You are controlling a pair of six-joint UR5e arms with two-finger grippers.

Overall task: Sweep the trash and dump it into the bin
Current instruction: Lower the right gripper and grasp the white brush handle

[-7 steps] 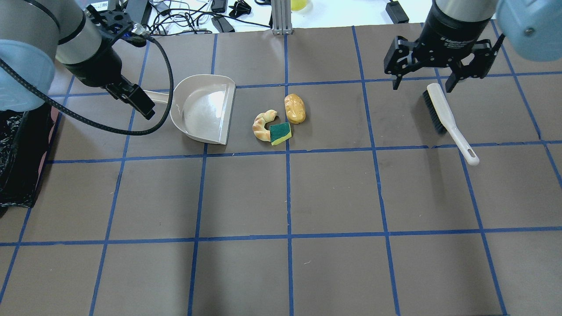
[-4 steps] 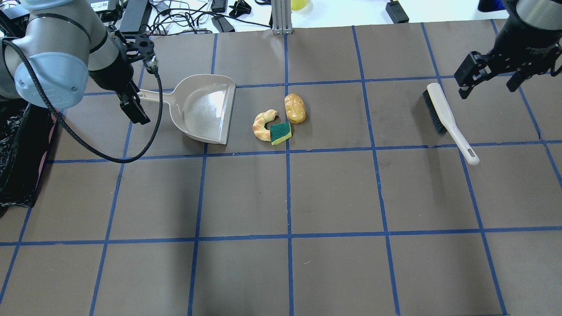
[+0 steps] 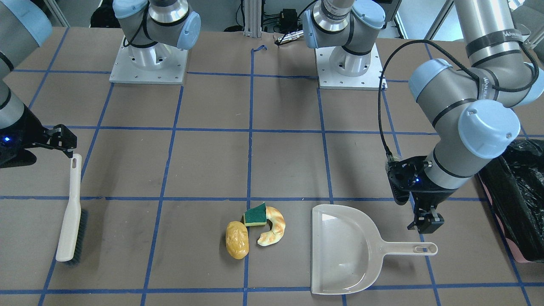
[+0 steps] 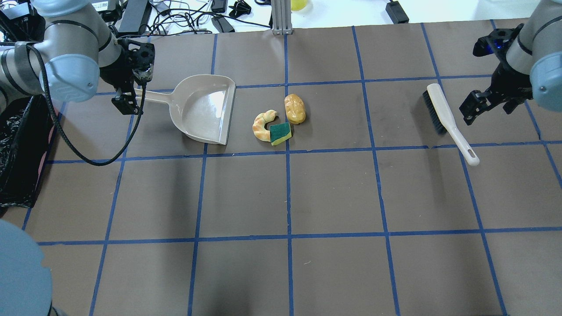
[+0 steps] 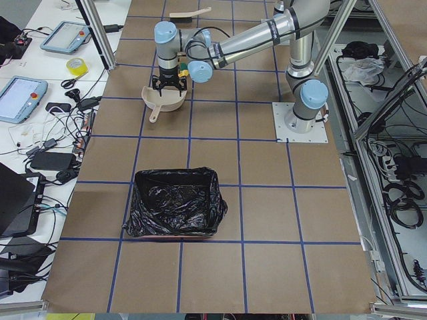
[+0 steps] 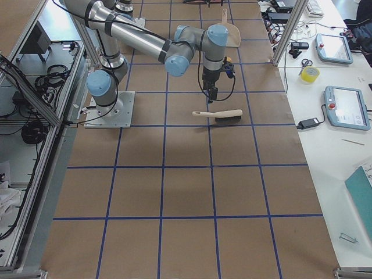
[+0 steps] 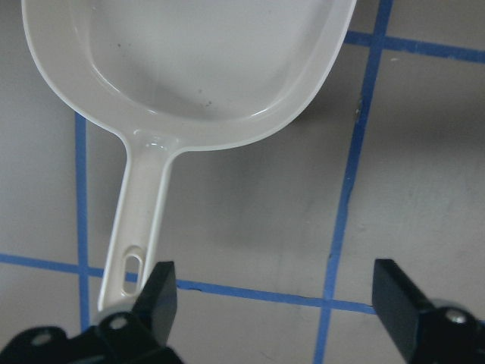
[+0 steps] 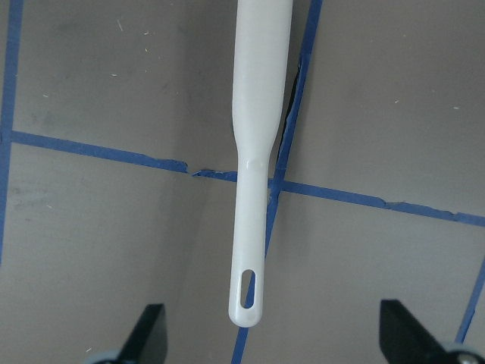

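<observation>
The bread roll [image 4: 294,108], croissant piece [image 4: 262,125] and green-and-yellow sponge [image 4: 280,133] lie together on the table just right of the beige dustpan [image 4: 204,109]. My left gripper [image 4: 126,100] is open and empty at the end of the dustpan's handle. In the left wrist view the handle [image 7: 140,220] ends beside one finger of the open left gripper [image 7: 276,299]. My right gripper [image 4: 486,104] is open and empty, right of the white brush [image 4: 445,116]. In the right wrist view the brush handle [image 8: 252,189] ends between the open fingers. The black-lined bin [image 4: 17,149] stands at the left edge.
Blue tape lines grid the brown table. A cable loops from my left wrist [image 4: 88,153] over the table beside the dustpan. Cables and devices lie beyond the far edge [image 4: 184,17]. The near half of the table holds nothing.
My left gripper turned and came down at the end of the dustpan handle. My right gripper swung right, away from the brush head, and came down beside the brush handle. The trash, dustpan and brush stayed put.
</observation>
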